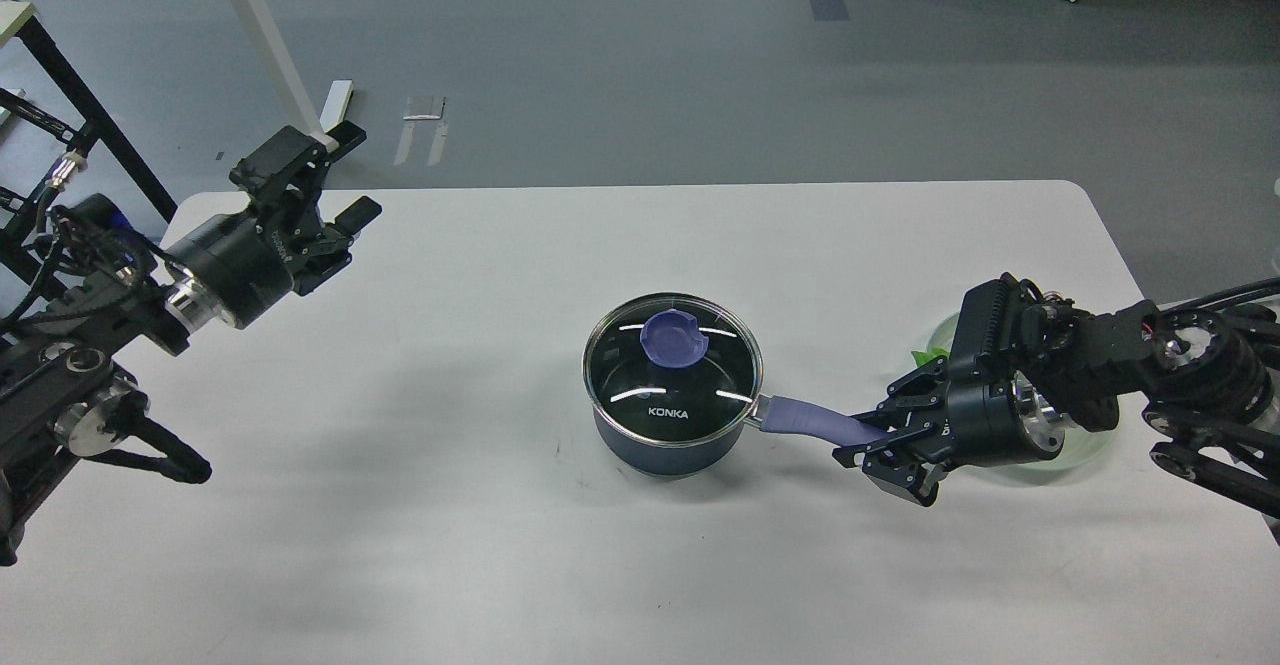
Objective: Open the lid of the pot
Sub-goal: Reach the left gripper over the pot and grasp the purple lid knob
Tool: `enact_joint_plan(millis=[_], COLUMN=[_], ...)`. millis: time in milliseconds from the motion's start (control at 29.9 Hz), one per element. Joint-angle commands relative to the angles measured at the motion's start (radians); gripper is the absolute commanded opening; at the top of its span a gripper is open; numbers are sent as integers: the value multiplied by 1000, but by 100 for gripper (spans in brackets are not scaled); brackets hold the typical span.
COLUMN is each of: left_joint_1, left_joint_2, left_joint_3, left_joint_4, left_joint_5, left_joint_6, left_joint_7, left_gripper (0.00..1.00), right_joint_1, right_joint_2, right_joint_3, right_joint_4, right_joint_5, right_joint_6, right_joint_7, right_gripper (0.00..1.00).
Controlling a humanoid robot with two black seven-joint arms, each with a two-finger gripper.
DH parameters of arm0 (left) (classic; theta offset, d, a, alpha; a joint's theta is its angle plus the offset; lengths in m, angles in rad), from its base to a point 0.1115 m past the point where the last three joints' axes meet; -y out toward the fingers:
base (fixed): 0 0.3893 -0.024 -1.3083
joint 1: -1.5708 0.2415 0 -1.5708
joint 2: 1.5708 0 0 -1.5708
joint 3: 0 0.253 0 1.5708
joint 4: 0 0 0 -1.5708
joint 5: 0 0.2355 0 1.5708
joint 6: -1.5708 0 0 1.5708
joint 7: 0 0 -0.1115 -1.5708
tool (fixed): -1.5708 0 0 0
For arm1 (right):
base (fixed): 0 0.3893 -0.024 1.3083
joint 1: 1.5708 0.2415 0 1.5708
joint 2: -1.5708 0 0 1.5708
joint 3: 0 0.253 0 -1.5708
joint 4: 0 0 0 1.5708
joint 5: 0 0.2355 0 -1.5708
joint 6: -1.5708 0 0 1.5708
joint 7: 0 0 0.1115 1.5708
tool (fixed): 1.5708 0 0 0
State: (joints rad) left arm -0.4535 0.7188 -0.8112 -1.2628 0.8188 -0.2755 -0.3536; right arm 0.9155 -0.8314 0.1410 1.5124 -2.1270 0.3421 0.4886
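Note:
A dark blue pot stands mid-table with a glass lid on it, topped by a blue knob. Its purple handle points right. My right gripper is shut on the far end of the handle. My left gripper hangs over the table's far left corner, well apart from the pot, fingers spread open and empty.
A green-rimmed glass dish lies under my right arm near the table's right edge. The white table has bare surface left of and in front of the pot. Black and white table legs stand off the far left.

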Motion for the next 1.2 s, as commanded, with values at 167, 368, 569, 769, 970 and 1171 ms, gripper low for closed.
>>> enact_joint_plan(millis=[167, 368, 569, 769, 970, 1171], left_joint_1=[-213, -414, -577, -616, -614, -614], left_joint_2=[-9, -25, -59, -191, -269, -282], left_joint_3=[91, 430, 722, 747, 751, 796], left_joint_4=[-127, -144, -130, 8, 68, 75], left_joint_5=[702, 1023, 1074, 1192, 1197, 1194], left_joint_6=[27, 255, 320, 325, 325, 325], left_joint_7=[-135, -135, -135, -135, -135, -135], left_gripper=[98, 98, 98, 99, 99, 99], right_joint_1=[-6, -6, -6, -6, -6, -6], right_joint_2=[0, 0, 0, -5, -8, -6], right_joint_3=[2, 2, 2, 2, 2, 2], right_joint_4=[-4, -4, -4, -4, -4, -4], right_joint_5=[2, 4, 4, 6, 6, 6], right_joint_6=[0, 0, 0, 0, 0, 0], right_joint_7=[0, 0, 0, 0, 0, 0], right_gripper=[31, 31, 31, 31, 31, 31])
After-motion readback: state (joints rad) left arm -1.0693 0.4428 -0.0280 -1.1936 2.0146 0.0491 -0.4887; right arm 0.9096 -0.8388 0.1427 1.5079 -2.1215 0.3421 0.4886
